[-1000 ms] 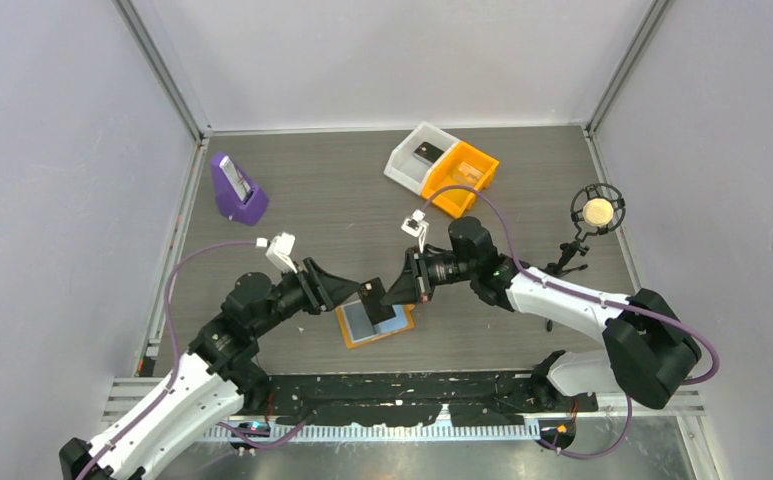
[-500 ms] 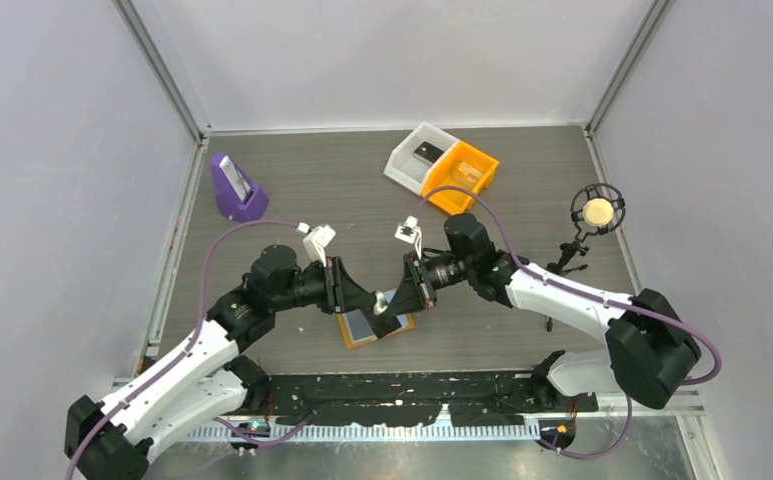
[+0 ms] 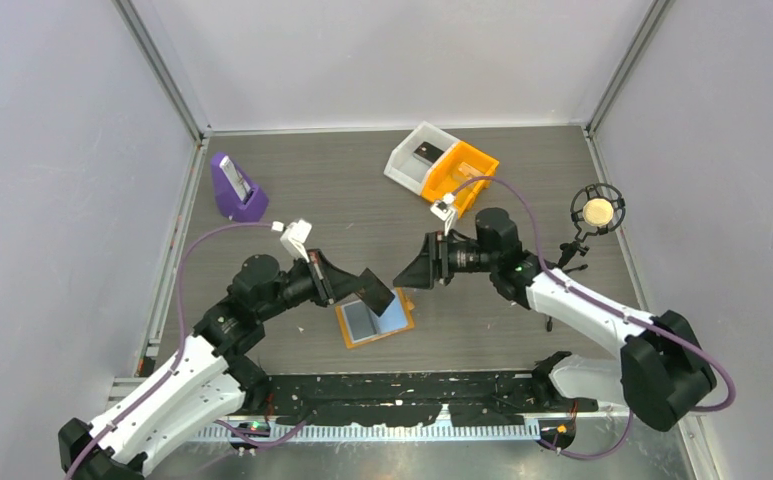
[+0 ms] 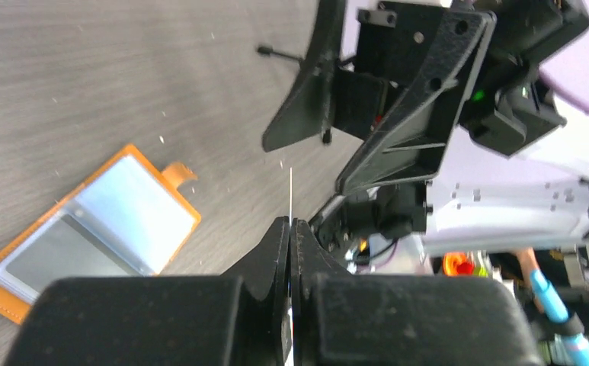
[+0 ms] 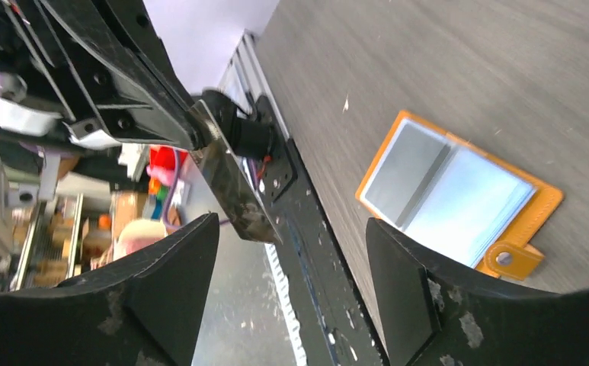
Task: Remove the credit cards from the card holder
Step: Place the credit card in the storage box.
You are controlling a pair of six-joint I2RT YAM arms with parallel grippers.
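- Card holder [image 3: 375, 318]: orange cover and orange tab; 1 silvery stud [image 5: 504, 259]; 2 light blue inner panels, 1 of them shaded greyer.
- Credit card [image 5: 234, 183]: dark, glossy face.
- Left gripper [image 4: 289, 223], right gripper [image 5: 291, 221]: black.
- Left arm [image 3: 192, 375], right arm [image 3: 582, 305]: white shells, black joints, purple cables [image 3: 212, 245].
- Table [image 3: 342, 190]: grey-brown, streaked wood grain.
- White bin [image 3: 402, 160]: plain white.
- Orange bin [image 3: 487, 165]: plain orange.
- Stand [image 3: 237, 208]: purple.
- Microphone [image 3: 597, 211]: black frame, gold disc.
- Walls [image 3: 52, 200]: pale lilac-grey.
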